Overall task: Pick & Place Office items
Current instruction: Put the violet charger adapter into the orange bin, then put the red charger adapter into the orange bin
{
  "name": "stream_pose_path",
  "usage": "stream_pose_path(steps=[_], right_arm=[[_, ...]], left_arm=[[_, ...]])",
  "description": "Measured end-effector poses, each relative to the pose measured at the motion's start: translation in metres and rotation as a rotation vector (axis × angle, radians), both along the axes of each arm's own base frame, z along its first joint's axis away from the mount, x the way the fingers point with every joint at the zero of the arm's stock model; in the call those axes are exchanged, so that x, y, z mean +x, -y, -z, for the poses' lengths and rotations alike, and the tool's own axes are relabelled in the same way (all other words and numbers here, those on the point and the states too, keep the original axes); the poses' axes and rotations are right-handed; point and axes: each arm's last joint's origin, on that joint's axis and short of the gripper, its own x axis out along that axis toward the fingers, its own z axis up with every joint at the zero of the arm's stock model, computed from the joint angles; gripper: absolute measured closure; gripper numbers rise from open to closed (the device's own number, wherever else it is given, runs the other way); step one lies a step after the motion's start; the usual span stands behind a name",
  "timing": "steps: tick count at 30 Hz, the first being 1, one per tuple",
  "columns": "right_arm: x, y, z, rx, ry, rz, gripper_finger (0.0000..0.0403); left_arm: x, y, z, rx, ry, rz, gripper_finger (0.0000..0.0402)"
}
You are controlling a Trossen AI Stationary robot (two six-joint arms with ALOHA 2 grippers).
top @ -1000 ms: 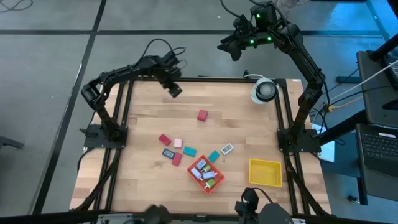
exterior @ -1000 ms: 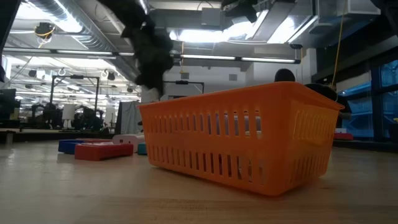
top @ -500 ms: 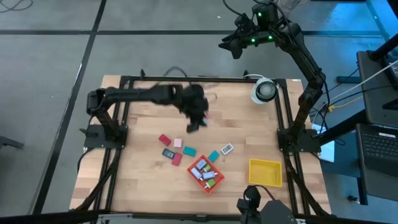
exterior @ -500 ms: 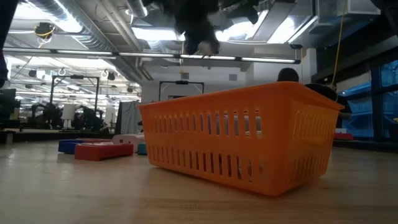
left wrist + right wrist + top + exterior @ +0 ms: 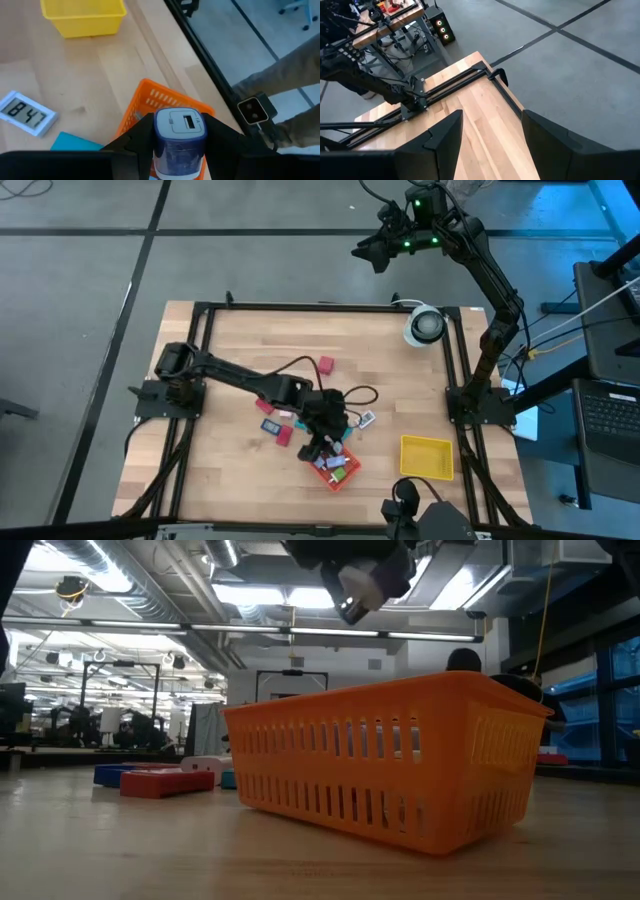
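My left gripper (image 5: 322, 448) hangs over the orange basket (image 5: 335, 463), shut on a small blue office item with a white slotted face (image 5: 179, 131). The low view shows that item (image 5: 360, 585) high above the basket's rim (image 5: 400, 690). Several other office items lie flat on the wood: a red block (image 5: 326, 365), red and pink pieces (image 5: 268, 406), a teal piece (image 5: 75, 142), and more inside the basket. My right gripper (image 5: 375, 255) stands open, high beyond the table's far edge, with nothing between its fingers. My left gripper pinches the blue item's two opposite sides (image 5: 159, 137) between its two fingers (image 5: 137, 140). The fingers slant down toward the table's near edge. The item is lifted clear, above the basket, its white face turned toward the wrist.
A yellow tray (image 5: 427, 456) stands at the near right, to the right of the basket. A small white display (image 5: 365, 419) lies just beyond the basket. A white roll (image 5: 424, 325) sits at the far right corner. Bare wood shows on the table's left and far parts.
My left gripper has swept from the table's far left part toward the near edge and a little right, rolling as it went. It now hangs over the orange basket with the item between its fingers.
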Motion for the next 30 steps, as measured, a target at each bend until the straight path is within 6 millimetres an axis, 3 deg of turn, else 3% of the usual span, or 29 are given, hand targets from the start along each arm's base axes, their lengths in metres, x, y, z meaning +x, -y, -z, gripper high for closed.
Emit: stream_pose_path(steps=[11,15,23,30], right_arm=[[0.001,-0.001,0.001,0.051,0.002,0.022,0.0192],[0.001,-0.001,0.001,0.059,0.002,0.029,0.0192],[0.0,-0.002,0.001,0.053,-0.003,0.026,0.0192],[0.0,-0.002,0.001,0.038,-0.006,0.018,0.0192]], left_arm=[[0.016,0.022,0.041,-0.069,-0.023,0.141,0.0272],[0.017,0.022,0.039,-0.072,-0.008,0.142,0.0272],[0.016,0.021,0.042,-0.046,-0.031,0.122,0.0163],[0.016,0.018,0.04,-0.001,-0.022,0.078,0.0142]])
